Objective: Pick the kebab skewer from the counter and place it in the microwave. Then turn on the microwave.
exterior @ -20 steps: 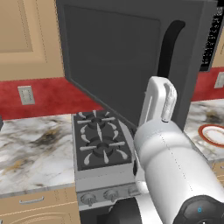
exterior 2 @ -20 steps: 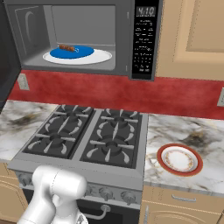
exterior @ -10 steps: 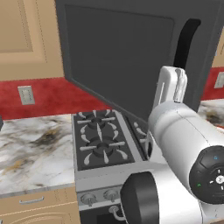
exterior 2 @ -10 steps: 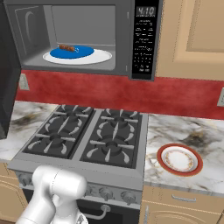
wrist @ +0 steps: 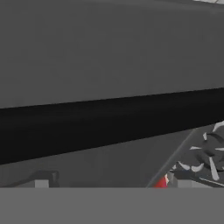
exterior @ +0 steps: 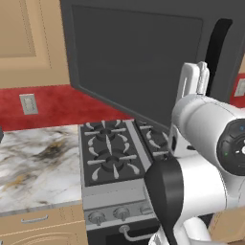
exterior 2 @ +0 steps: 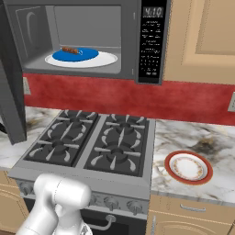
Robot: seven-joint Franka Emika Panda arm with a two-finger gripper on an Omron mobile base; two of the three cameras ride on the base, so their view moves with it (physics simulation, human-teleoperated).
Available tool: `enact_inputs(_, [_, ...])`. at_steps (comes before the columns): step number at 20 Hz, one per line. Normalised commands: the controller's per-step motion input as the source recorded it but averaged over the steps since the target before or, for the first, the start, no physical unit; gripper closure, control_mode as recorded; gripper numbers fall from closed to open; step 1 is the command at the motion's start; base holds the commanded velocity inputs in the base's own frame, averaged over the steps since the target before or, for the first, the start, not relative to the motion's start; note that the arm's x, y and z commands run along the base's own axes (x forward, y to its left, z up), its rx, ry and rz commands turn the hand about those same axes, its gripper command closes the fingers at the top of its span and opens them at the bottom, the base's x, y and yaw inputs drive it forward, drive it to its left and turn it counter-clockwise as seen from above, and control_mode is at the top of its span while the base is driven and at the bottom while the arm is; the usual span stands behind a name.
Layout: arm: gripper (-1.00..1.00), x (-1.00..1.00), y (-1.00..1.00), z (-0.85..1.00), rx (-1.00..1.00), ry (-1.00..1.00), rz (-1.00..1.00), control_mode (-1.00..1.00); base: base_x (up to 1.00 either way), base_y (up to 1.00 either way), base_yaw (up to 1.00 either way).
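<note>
Lying inside the open microwave (exterior 2: 137, 41): the kebab skewer (exterior 2: 70, 50), resting on a blue plate (exterior 2: 75, 55) that is sitting on the white turntable (exterior 2: 105, 60). The microwave door (exterior: 139, 62) is swinging wide over the gas stove (exterior 2: 92, 147), its black handle (wrist: 109, 120) crossing the hand view just ahead of the hand (wrist: 111, 183), whose jaws are standing fully apart, gripping nothing. A red-rimmed plate (exterior 2: 188, 167) is sitting on the marble worktop (exterior 2: 202, 137).

I'm seeing both base views sharing the stove (exterior: 109, 153) (exterior 2: 92, 147); the hand view is pressing close against the microwave's handle (wrist: 109, 120), lying nine-to-three.
</note>
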Motion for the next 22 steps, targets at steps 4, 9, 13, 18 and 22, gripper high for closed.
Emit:
enact_inputs(4, [-1.00, 0.35, -0.30, 0.00, 0.00, 0.00, -0.02, -1.00, 0.00, 0.00, 0.00])
enact_inputs(9, [-1.00, 0.33, -0.31, 0.01, 0.00, 0.00, -0.05, -1.00, 0.00, 0.00, 0.00])
enact_inputs(13, [-1.00, 0.35, -0.30, 0.00, 0.00, 0.00, -0.07, -1.00, 0.00, 0.00, 0.00])
enact_inputs(18, [-1.00, 0.43, -0.29, 0.00, 0.00, 0.04, -0.07, -1.00, 0.00, 0.00, 0.00])
enact_inputs(22, [-1.00, 0.37, -0.29, 0.00, -0.03, 0.00, -0.11, -1.00, 0.00, 0.00, 0.00])
